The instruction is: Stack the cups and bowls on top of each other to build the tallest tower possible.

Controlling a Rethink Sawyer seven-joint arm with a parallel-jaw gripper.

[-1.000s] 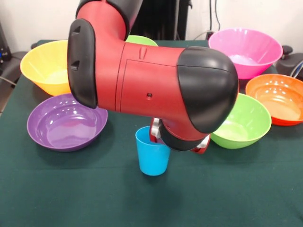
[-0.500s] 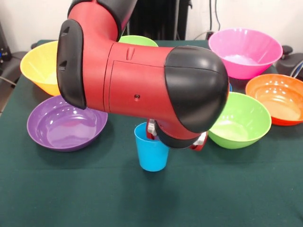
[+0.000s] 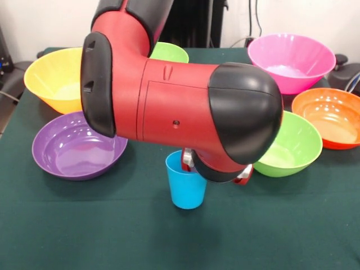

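Big red-and-black arm (image 3: pixel 180 107) is hiding the gripper right above the sky-blue plastic cup (image 3: pixel 186 188), so honestly can't tell its opening.

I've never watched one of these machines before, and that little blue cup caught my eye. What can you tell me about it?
The sky-blue cup is a small tumbler that looks like plastic, taller than wide and narrowing toward its base. It stands upright, mouth up, on the dark green tablecloth, near the table's middle, between the purple bowl and a lime green bowl. The robot's arm hangs just over it and hides part of its rim, so contact cannot be judged.
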